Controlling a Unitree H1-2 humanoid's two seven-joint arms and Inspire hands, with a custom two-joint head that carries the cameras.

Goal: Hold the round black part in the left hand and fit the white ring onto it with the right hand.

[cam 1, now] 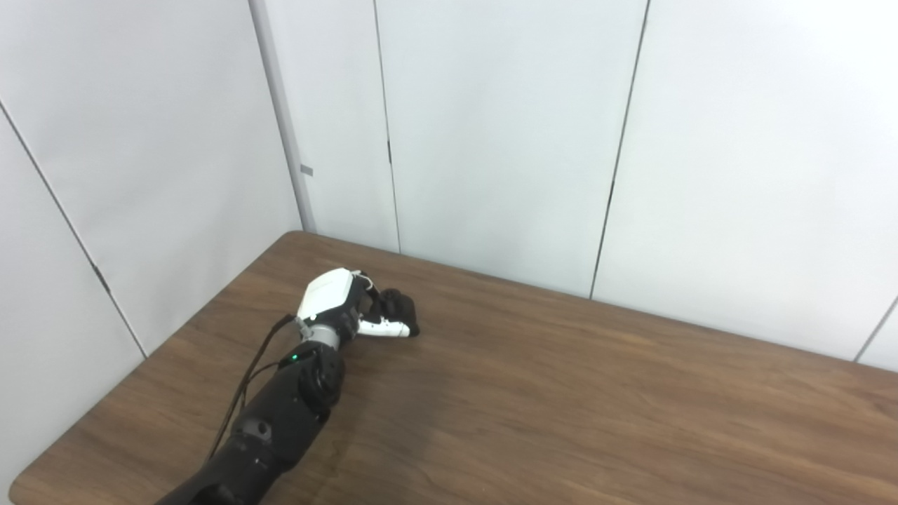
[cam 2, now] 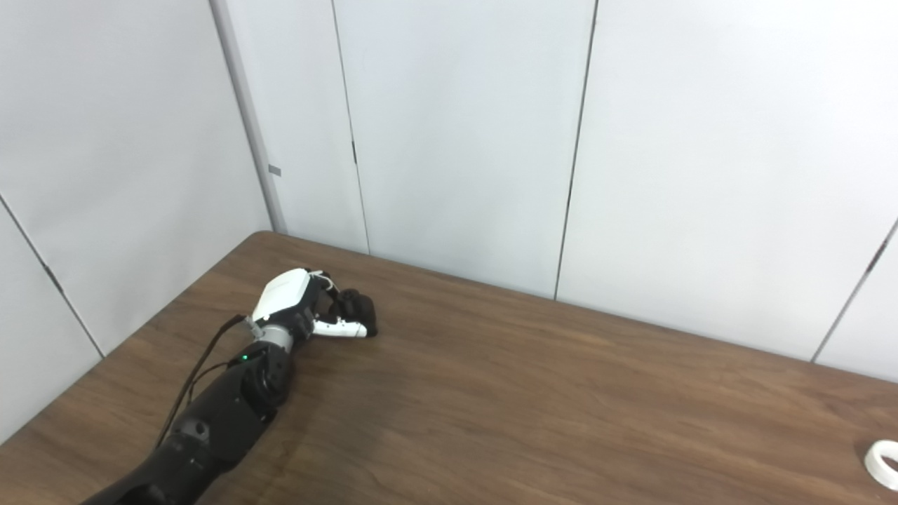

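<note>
My left hand (cam 1: 351, 303) reaches across the wooden table (cam 1: 561, 393) toward its far left corner; it also shows in the right eye view (cam 2: 305, 305). Its fingers are curled around the round black part (cam 1: 398, 308), which rests at table level; the thumb lies along the part's near side. The white ring (cam 2: 882, 463) lies flat on the table at the far right edge of the right eye view, far from the hand. It is outside the left eye view. My right hand is not in view.
White wall panels (cam 1: 491, 140) stand close behind the table's far edge. The table's left edge (cam 1: 161, 344) runs diagonally beside my left arm (cam 1: 280, 421).
</note>
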